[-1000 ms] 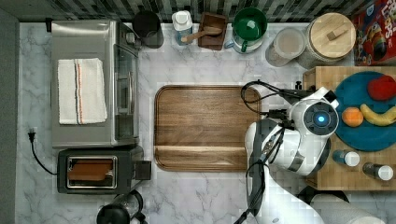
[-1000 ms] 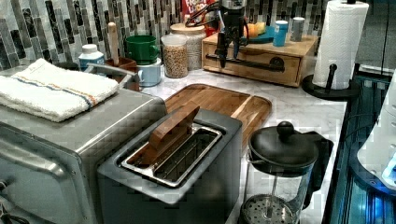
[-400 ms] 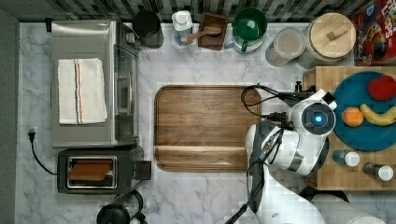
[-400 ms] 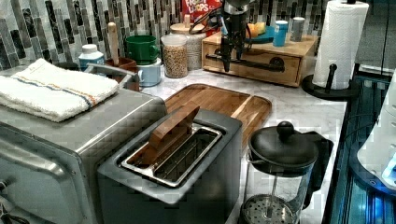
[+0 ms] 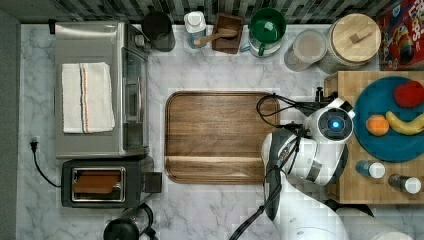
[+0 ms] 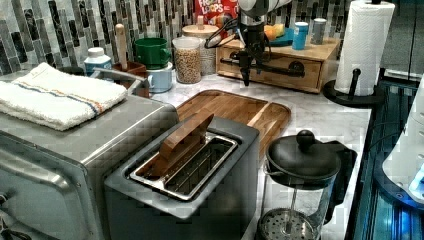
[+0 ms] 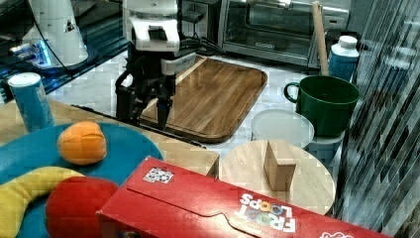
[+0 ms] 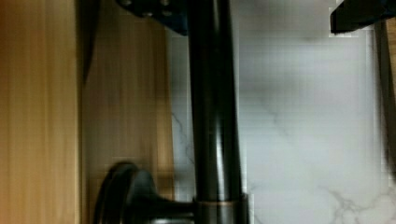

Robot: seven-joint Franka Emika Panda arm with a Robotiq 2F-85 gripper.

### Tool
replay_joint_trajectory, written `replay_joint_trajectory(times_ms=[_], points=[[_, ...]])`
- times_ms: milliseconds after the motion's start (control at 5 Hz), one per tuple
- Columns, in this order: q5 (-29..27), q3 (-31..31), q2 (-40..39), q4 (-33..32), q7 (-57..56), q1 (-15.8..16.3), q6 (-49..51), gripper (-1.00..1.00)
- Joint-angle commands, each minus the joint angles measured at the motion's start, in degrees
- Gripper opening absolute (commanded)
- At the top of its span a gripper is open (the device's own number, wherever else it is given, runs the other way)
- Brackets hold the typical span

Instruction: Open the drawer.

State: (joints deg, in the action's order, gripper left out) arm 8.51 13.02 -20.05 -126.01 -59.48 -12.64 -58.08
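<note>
The drawer (image 6: 280,77) is the light bamboo front of a box at the left view's upper right, and it looks pushed in. Its black bar handle (image 6: 272,68) runs across that front. My gripper (image 6: 246,70) hangs fingers-down near the middle of the handle. In the wrist view the gripper (image 8: 259,14) is open, and the handle (image 8: 215,116) passes between the fingers (image 8: 159,11), close to the one nearer the drawer front (image 8: 126,116). The right view shows the gripper (image 7: 146,111) with spread fingers beside the box edge. In the top view the wrist (image 5: 332,122) covers the fingers.
A brown wooden tray (image 5: 220,135) lies on the marble counter beside the arm. On the box sit a blue plate (image 5: 390,145) of fruit and small bottles. A toaster oven (image 5: 100,90), a toaster (image 5: 100,180), a French press (image 6: 300,175), a paper towel roll (image 6: 362,47) and jars stand around.
The gripper has come down in front of the drawer, from above the box to the level of the handle, and shifted slightly along it. The drawer has not moved.
</note>
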Motion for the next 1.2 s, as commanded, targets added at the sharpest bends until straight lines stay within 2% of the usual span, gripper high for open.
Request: replay_joint_trajectory(times_ms=[200, 400, 600, 800, 1000, 1200], points=[[0.1, -3.3, 6.1, -2.1, 2.8, 4.7, 1.3, 1.00], [-5.0, -7.2, 6.0, -3.9, -0.1, 4.5, -1.0, 1.00], [-7.2, -9.6, 4.0, -2.5, -1.1, 4.7, -0.4, 1.00], [-5.5, -10.3, 3.6, -3.7, 3.0, 7.2, -3.1, 1.00], [-6.1, -11.6, 4.6, -4.7, 9.8, 10.0, -1.5, 1.00], [-4.8, -11.5, 6.8, -5.6, 18.9, 14.4, 1.2, 1.00]])
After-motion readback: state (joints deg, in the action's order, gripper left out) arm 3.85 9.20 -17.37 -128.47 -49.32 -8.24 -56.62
